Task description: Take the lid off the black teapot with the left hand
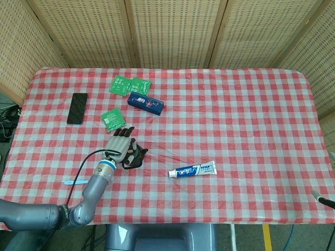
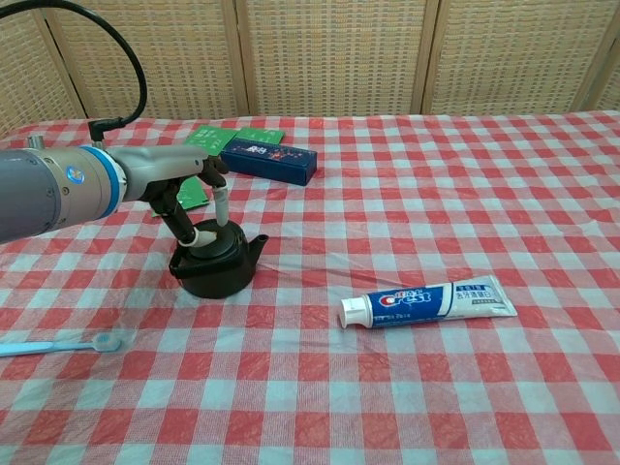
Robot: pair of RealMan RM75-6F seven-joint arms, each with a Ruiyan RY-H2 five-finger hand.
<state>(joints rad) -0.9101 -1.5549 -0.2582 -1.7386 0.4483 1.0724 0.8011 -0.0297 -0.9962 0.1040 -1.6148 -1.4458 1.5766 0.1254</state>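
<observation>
The black teapot (image 2: pixel 217 271) stands on the checked cloth left of centre, spout toward the right; in the head view the teapot (image 1: pixel 135 158) is half covered. My left hand (image 2: pixel 182 184) hovers over it from the left, and its fingers (image 2: pixel 221 207) point down on either side of the lid (image 2: pixel 207 242), apart and holding nothing. Whether they touch the lid is unclear. In the head view the left hand (image 1: pixel 120 144) hides part of the lid. Of my right hand only two fingertips show at the right edge.
A toothpaste tube (image 2: pixel 426 300) lies right of the teapot. A light blue toothbrush (image 2: pixel 58 344) lies at the front left. Behind the teapot are a blue box (image 2: pixel 269 160), green packets (image 2: pixel 237 136) and a black phone (image 1: pixel 77 108).
</observation>
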